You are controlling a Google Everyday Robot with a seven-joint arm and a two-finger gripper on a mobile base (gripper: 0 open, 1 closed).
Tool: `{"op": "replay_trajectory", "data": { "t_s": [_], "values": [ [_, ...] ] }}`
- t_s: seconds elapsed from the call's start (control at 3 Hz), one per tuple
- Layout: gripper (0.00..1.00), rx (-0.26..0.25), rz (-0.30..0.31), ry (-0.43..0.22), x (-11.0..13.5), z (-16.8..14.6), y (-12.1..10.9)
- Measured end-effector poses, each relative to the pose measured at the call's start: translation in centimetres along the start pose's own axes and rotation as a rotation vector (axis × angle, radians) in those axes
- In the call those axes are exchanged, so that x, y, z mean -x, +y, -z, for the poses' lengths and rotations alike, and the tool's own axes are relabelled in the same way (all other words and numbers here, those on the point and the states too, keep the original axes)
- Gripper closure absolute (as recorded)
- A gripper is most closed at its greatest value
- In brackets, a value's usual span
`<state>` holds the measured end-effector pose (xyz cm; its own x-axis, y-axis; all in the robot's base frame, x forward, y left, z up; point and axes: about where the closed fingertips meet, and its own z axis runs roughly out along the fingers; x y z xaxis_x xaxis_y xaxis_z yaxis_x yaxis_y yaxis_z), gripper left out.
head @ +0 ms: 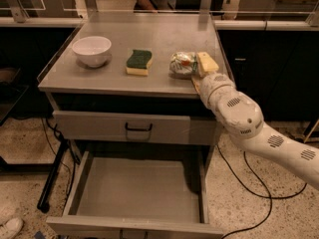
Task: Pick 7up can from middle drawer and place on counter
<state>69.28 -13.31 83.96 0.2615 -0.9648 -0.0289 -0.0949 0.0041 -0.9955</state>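
The dented silvery-green 7up can lies on its side on the grey counter, near the right edge. My gripper is right against the can's right side, at the counter's front right corner, with the white arm reaching in from the lower right. Below, the middle drawer is pulled out and its plain grey floor is bare.
A white bowl stands at the counter's left and a green-and-yellow sponge sits between the bowl and the can. The top drawer is closed. Clear guards edge the counter. Black cables trail on the speckled floor at both sides.
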Motion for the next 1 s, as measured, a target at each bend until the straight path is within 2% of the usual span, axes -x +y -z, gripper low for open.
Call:
{"op": "replay_trajectory", "data": {
  "t_s": [0.33, 0.67, 1.0],
  "values": [
    [0.16, 0.000, 0.000, 0.000, 0.00, 0.00, 0.00],
    [0.00, 0.000, 0.000, 0.000, 0.00, 0.00, 0.00],
    [0.00, 0.000, 0.000, 0.000, 0.00, 0.00, 0.00]
  ]
}}
